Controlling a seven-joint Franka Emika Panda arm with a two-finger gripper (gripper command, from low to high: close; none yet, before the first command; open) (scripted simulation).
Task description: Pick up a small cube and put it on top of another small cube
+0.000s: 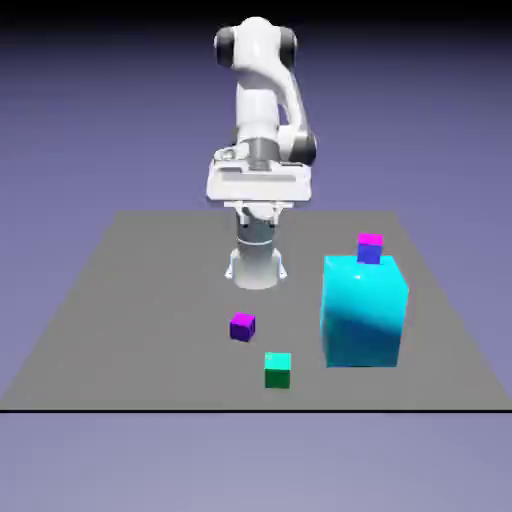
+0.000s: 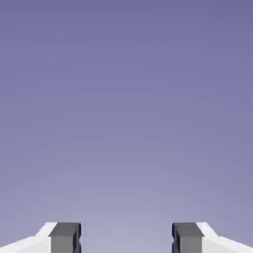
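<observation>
The two-finger gripper (image 2: 126, 239) stands wide apart with nothing between its jaws; in the hand view the two grey finger tips (image 2: 65, 237) frame only the plain blue-violet backdrop, so the hand looks out level over the scene and not down at the table. In the exterior view the white hand (image 1: 260, 185) hangs high above the grey table (image 1: 120, 300), close in front of the arm's own base, well apart from every cube.

Out from there, a small purple cube (image 1: 242, 326) lies on the table near the middle, and a small green cube (image 1: 277, 369) lies just nearer the camera and slightly toward the exterior view's right. Toward the exterior view's right stands a big cyan block (image 1: 363, 310). Behind its top edge a small cube with a magenta top and blue side (image 1: 369, 248) shows; whether it rests on the block or on the table behind it cannot be told.

Which two small cubes the task calls for shows in neither view.

As a judgement, the task is at its very start: nothing is grasped, nothing is stacked, and the approach, grasp, lift and placing all remain.
</observation>
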